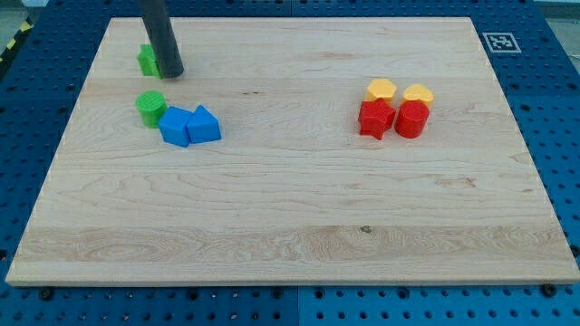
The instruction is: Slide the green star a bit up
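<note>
The green star lies near the board's top left, partly hidden by the dark rod. My tip rests on the board right against the star's right side, slightly below it. A green cylinder sits below the star. Next to the cylinder, on its lower right, are a blue cube-like block and a blue triangular block, touching each other.
On the view's right sits a tight cluster: a yellow pentagon-like block, a yellow block, a red star and a red cylinder-like block. The wooden board lies on a blue pegboard; a marker tag is at its top right corner.
</note>
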`<state>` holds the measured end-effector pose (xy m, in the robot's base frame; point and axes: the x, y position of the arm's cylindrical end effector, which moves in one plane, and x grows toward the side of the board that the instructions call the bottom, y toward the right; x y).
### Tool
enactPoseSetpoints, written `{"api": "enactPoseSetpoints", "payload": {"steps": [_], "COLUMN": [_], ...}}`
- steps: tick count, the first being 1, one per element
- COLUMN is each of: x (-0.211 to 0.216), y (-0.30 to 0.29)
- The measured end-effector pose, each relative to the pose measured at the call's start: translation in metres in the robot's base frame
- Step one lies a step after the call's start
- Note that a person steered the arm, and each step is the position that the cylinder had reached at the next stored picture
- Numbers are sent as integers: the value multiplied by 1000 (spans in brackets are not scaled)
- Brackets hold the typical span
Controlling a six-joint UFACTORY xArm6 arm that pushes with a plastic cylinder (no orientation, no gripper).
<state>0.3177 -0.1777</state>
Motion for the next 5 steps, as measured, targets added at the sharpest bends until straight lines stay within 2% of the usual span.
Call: {"api": "enactPoseSetpoints", "payload": {"steps": [2,4,5], "x": [29,-35,-15], "y": [-3,-2,-2]}}
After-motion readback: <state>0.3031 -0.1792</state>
